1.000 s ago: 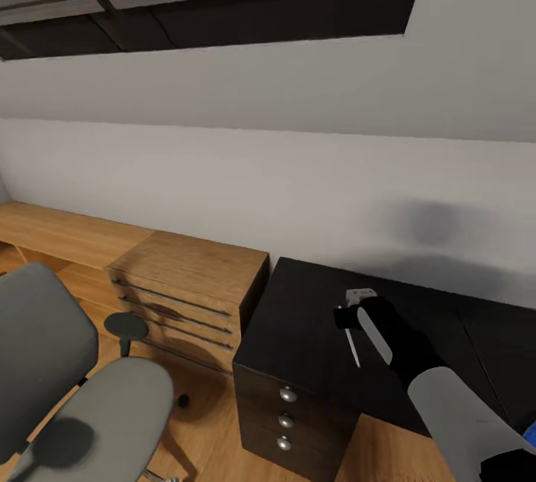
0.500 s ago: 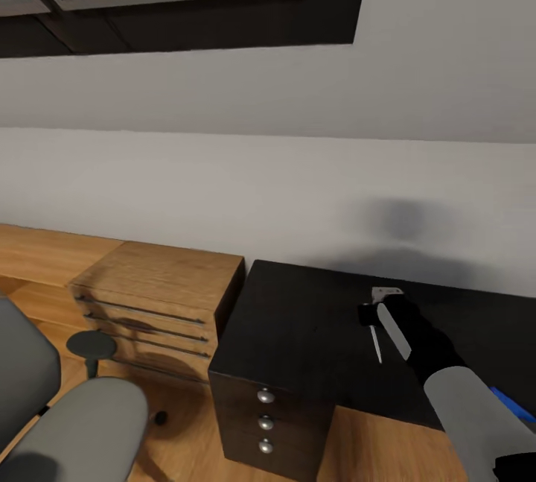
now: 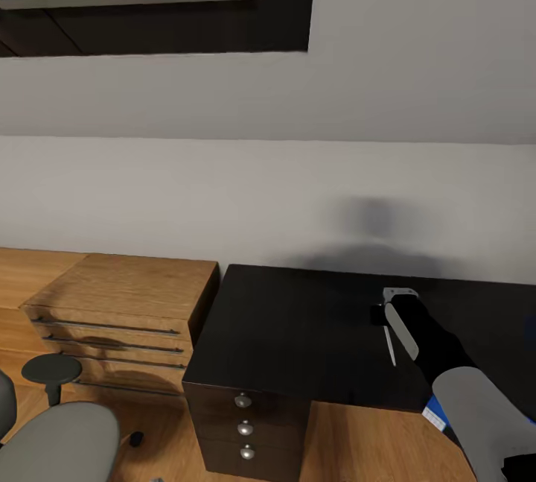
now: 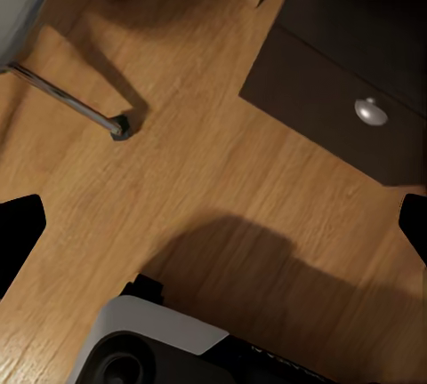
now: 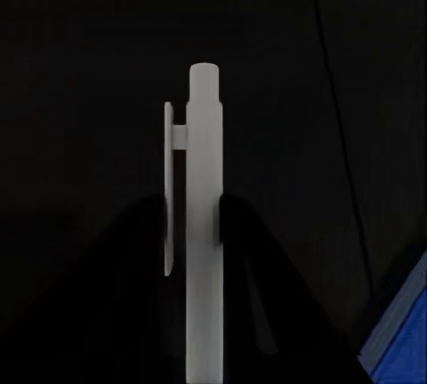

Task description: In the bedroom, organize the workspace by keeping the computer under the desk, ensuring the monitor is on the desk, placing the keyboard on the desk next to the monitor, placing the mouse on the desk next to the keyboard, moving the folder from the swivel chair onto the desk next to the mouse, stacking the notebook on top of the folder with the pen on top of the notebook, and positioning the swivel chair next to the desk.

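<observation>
R gripper [image 3: 388, 316] clamped on white pen [image 5: 203, 224] over desk [image 3: 298, 333] top; L gripper state unclear; folder [image 3: 434, 418] at desk's near edge.

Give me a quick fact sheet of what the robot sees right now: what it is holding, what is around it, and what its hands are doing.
held item: white pen, clamped in the right gripper
below the pen: black desk top
blue item: folder corner at the desk's near edge
desk front: drawers with round knobs
left of desk: oak drawer unit
chair: grey swivel chair on the wood floor
left gripper: open, over the floor
</observation>
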`<state>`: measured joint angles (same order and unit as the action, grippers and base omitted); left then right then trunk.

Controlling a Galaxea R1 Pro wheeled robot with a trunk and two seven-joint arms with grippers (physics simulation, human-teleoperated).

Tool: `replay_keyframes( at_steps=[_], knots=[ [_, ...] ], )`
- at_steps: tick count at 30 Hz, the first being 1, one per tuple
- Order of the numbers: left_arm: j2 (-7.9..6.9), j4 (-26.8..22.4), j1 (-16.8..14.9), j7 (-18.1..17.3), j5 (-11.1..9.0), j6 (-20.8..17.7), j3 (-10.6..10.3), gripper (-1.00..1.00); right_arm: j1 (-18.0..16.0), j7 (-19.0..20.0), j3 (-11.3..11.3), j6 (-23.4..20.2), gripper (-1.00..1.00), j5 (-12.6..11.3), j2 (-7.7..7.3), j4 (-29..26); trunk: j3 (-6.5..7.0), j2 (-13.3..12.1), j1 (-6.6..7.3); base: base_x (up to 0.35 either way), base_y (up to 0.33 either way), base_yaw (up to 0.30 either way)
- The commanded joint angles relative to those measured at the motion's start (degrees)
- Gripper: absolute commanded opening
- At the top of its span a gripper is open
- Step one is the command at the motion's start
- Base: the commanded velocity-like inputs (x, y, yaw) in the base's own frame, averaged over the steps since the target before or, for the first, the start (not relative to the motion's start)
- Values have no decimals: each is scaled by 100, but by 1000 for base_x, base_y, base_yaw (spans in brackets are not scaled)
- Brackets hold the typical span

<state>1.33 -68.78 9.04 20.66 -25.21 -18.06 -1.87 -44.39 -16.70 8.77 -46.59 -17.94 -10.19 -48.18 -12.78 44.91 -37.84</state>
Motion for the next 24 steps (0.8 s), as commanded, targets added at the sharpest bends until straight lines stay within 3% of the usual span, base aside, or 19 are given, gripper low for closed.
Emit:
replay_keyframes(
  at_steps=[1,24],
  knots=[
    [-1,-14,1,44,-54,-15,-7,100,-6,-52,29,-13,-100,-66,-16,-3,-2,7,-2,0,0,-252],
    [-1,-13,1,44,-71,-13,2,100,0,-43,29,-21,-100,-43,-109,60,123,7,-2,0,0,-253]
  ],
)
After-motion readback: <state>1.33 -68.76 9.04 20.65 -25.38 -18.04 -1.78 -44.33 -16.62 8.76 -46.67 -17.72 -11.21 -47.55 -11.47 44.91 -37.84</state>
